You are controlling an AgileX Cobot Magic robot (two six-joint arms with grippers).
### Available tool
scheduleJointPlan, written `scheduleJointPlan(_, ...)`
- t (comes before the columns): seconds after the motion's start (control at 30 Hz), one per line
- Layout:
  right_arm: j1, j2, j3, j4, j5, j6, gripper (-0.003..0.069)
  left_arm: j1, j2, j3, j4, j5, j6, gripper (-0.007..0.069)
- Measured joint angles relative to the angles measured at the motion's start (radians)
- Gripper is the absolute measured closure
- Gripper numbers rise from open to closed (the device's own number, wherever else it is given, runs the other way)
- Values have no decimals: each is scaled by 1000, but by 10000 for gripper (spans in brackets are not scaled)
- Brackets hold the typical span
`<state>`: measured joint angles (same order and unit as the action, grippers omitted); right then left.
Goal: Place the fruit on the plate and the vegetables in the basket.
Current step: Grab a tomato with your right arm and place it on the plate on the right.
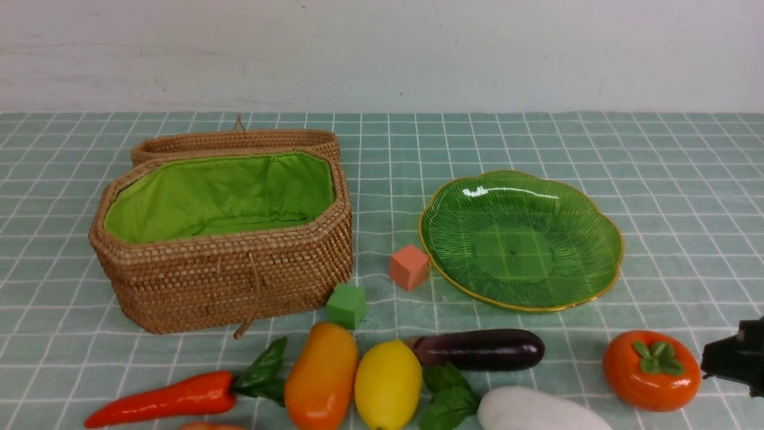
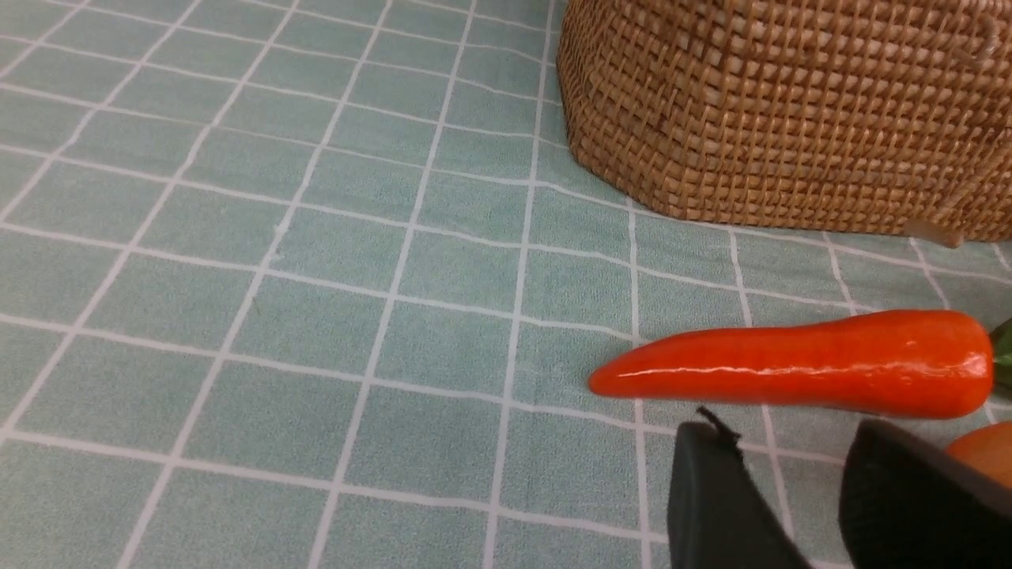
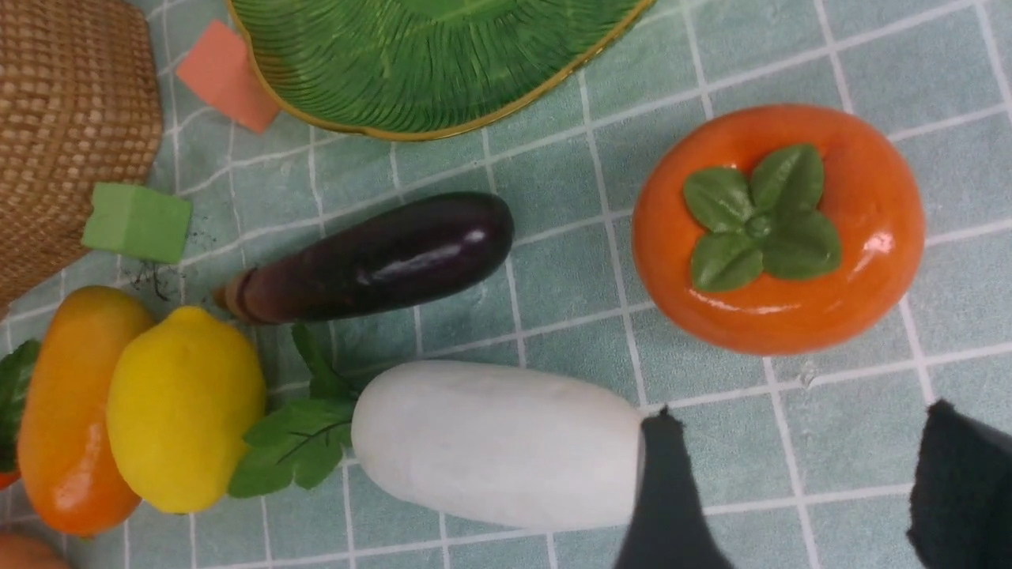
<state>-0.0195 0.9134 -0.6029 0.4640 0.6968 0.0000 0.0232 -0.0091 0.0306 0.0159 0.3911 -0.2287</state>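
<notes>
The persimmon point(image 3: 779, 229) is judged glossy, rigid, light and slip-prone; a hold across its broad flanks is advised, the right gripper point(image 3: 798, 411) being seen released and empty.

Basket point(image 1: 227, 280): octagonal brown wicker, bright green lining, lid open behind it; far left on the table
Plate point(image 1: 519, 239): scalloped green glass, gold rim; flat, right of the basket, well apart
Persimmon point(image 1: 650, 370): round, orange, calyx up; near right, nearer than the plate
Mango point(image 1: 321, 376): elongated, orange-yellow; near centre, lengthwise near to far
Lemon point(image 1: 388, 385): yellow; just right of the mango
Eggplant point(image 1: 483, 349): dark purple, glossy; crosswise, right of the lemon
Radish point(image 1: 540, 411): white, leaves toward the lemon; near edge, nearer than the eggplant
Carrot point(image 1: 161, 399): red-orange, tip pointing left, leaves by the mango
Potato point(image 1: 210, 426): tan sliver at the near edge
</notes>
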Motion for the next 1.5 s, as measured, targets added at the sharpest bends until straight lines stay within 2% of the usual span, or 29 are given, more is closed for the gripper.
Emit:
scheduleJointPlan(0.23, 0, 73, 0, 0, -15, 0, 94, 0, 0, 0, 0, 0, 0, 386)
scheduleJointPlan(0.37, 0, 107, 0, -1, -15, 0, 74, 0, 0, 0, 0, 0, 0, 386)
scheduleJointPlan(0.8, 0, 124, -1, -31, -22, 0, 74, 0, 0, 0, 0, 0, 0, 386)
scheduleJointPlan(0.97, 0, 136, -1, -31, -34, 42, 74, 0, 0, 0, 0, 0, 0, 386)
scheduleJointPlan(1.13, -46, 199, -2, -25, -35, 51, 74, 0, 0, 0, 0, 0, 0, 386)
scheduleJointPlan(1.3, -148, 260, -4, 70, -9, -59, 74, 0, 0, 0, 0, 0, 0, 386)
scheduleJointPlan(1.5, -194, 264, -5, 175, -6, -179, 74, 0, 0, 0, 0, 0, 0, 386)
